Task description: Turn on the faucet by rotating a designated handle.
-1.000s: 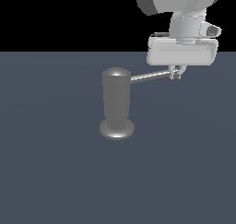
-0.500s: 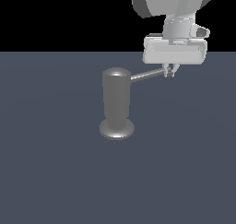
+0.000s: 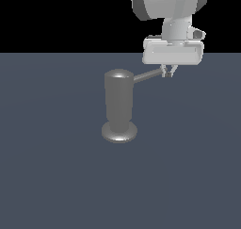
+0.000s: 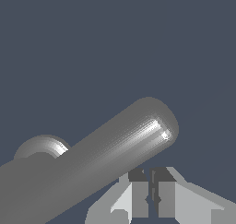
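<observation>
The faucet (image 3: 119, 105) is a glossy dark grey upright cylinder on a wider round base, standing mid-scene. Its handle (image 3: 148, 75), a thin grey rod, sticks out from the cylinder's top toward the exterior view's right. My gripper (image 3: 168, 73) hangs at the rod's far tip, with its jaws closed together and nothing between them. In the wrist view the handle (image 4: 120, 144) fills the foreground and its rounded end lies right beside my gripper (image 4: 150, 197), touching or nearly touching the fingertips (image 4: 138, 195). A rounded part of the faucet (image 4: 41, 149) shows behind the rod.
The faucet stands on a flat dark blue-grey surface (image 3: 56, 176). My white wrist housing (image 3: 172, 53) and arm sit above the handle's tip.
My gripper has moved toward the exterior view's left, staying at the handle's tip. The handle has swung with it, so its tip now lies closer to the cylinder.
</observation>
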Action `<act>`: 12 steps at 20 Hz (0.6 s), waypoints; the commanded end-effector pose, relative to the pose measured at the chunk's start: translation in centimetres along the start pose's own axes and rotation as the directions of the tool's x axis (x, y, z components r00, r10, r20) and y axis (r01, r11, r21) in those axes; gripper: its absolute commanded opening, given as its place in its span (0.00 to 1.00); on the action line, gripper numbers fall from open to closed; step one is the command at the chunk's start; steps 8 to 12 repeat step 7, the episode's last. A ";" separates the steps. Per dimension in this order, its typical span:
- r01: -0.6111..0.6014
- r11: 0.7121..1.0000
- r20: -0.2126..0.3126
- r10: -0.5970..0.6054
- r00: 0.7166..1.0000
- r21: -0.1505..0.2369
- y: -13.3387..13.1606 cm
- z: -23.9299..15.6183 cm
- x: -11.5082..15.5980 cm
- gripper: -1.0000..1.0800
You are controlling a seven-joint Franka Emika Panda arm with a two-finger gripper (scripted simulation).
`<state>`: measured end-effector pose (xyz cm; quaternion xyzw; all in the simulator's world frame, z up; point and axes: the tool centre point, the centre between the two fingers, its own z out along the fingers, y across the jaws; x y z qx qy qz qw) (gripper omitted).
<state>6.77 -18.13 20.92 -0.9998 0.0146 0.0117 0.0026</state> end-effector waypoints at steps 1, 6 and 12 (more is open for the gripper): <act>0.004 1.000 -0.022 -0.004 1.000 -0.004 -0.3 -0.8 1.4 0.00; 0.003 1.000 -0.023 -0.003 1.000 -0.005 -0.5 -0.8 2.8 0.00; 0.003 1.000 -0.023 -0.003 1.000 -0.005 -0.5 -0.8 2.8 0.00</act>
